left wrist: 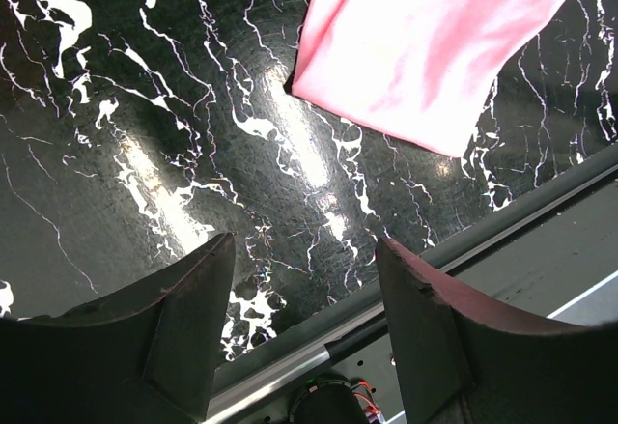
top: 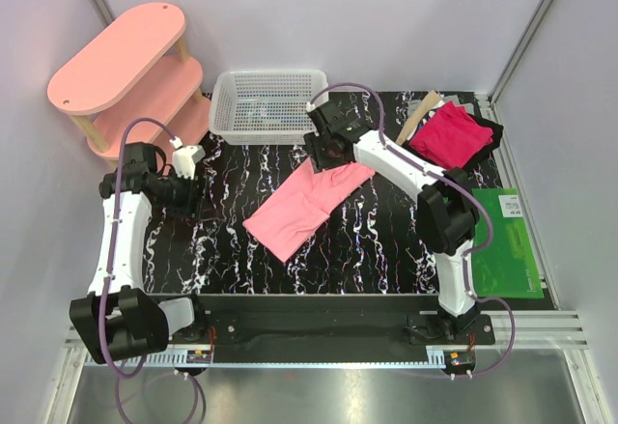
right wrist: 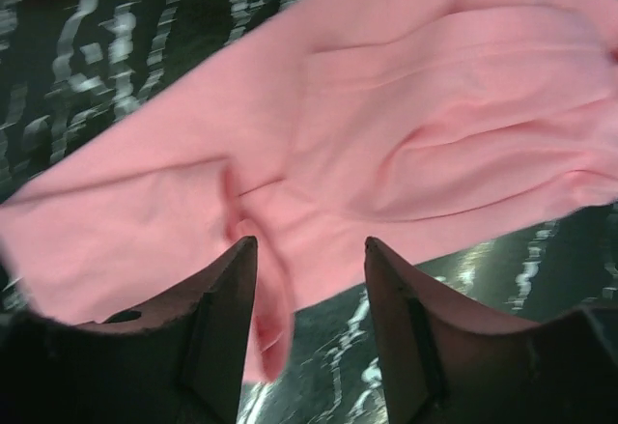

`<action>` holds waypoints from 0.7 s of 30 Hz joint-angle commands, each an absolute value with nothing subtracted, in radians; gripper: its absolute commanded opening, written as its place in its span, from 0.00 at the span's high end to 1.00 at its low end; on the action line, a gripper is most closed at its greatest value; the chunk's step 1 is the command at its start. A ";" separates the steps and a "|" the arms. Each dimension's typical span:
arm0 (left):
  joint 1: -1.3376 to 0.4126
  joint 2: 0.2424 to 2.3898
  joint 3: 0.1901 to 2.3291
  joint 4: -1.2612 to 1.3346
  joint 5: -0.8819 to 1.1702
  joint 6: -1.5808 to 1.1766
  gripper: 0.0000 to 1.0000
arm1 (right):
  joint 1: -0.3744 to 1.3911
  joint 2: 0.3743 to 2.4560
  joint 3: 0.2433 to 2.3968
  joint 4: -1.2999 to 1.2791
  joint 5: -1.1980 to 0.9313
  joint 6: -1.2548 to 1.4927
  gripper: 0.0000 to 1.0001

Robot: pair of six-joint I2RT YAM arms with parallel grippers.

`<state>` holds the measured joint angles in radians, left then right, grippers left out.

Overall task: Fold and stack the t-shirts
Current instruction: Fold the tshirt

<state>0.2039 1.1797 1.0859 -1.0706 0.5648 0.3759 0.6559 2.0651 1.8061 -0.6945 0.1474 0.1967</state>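
Observation:
The light salmon-pink t-shirt (top: 304, 207) lies as a long folded strip, slanting across the middle of the black marble table. My right gripper (top: 325, 151) hovers over its far end. In the right wrist view the gripper (right wrist: 311, 242) is open, and a small flap of the pink t-shirt (right wrist: 406, 105) droops beside the left finger (right wrist: 217, 318) with nothing pinched. The magenta-red t-shirt (top: 449, 134) is bunched at the back right. My left gripper (top: 188, 192) is open over bare table at the left; its view (left wrist: 304, 240) shows the pink t-shirt's near end (left wrist: 435, 47) ahead.
A white mesh basket (top: 268, 105) stands at the back centre, with a pale-pink oval shelf unit (top: 130, 67) at the back left. A green mat (top: 507, 245) lies at the right edge. Black cloth (top: 490, 134) lies under the magenta shirt. The table's front rail (left wrist: 463, 240) runs below my left gripper.

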 commanded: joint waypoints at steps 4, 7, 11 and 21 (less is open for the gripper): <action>0.201 1.186 1.109 -1.028 0.520 0.357 0.36 | 0.670 1.881 1.690 -0.700 -0.412 0.311 0.42; 0.201 1.190 1.109 -1.023 0.519 0.357 0.36 | 0.669 1.858 1.564 -0.520 -0.642 0.434 0.37; 0.201 1.193 1.115 -1.022 0.489 0.364 0.36 | 0.669 1.902 1.497 -0.346 -0.897 0.587 0.33; 0.199 1.195 1.123 -1.023 0.476 0.351 0.36 | 0.647 2.158 1.483 -0.330 -0.908 0.580 0.33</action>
